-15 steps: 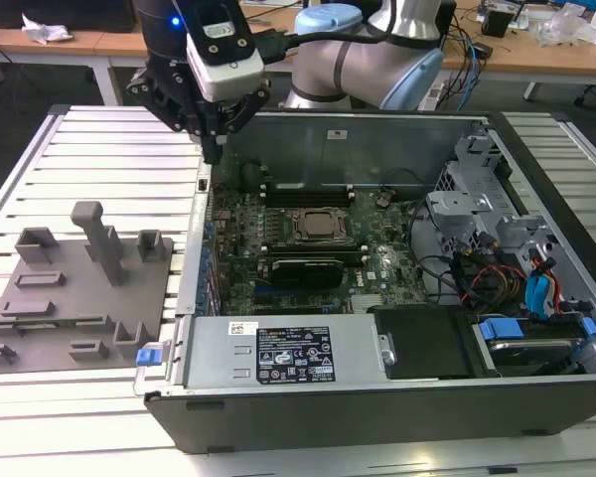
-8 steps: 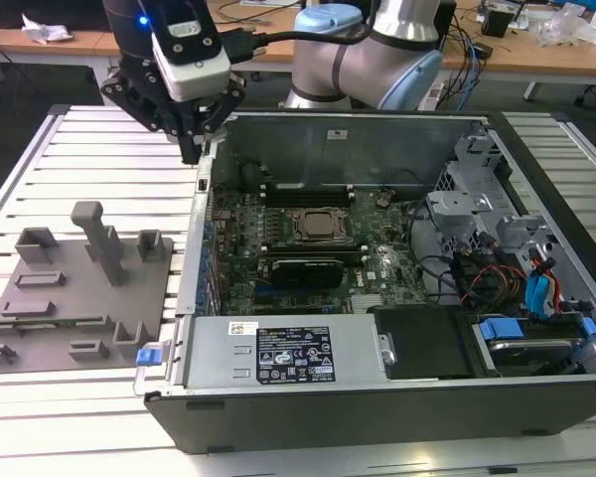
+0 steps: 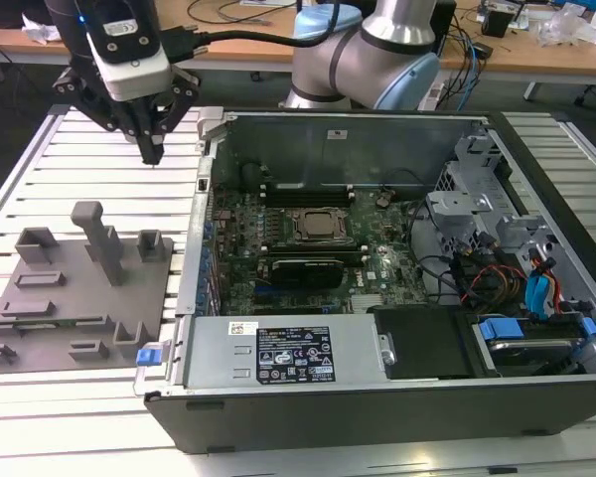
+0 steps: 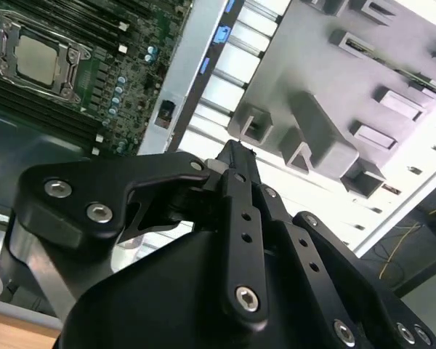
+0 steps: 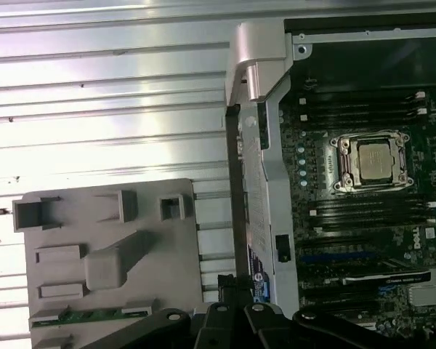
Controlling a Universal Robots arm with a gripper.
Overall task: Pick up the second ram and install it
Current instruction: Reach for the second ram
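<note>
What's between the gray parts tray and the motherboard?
A strip of slatted table, then the computer case's metal side wall; both show in the first wrist view.

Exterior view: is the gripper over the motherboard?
No, the gripper hangs over the slatted table, to the exterior view's left of the open computer case and outside its wall.

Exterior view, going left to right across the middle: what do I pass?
Grey parts tray → processor socket on the motherboard → grey drive cage → blue cables.
</note>
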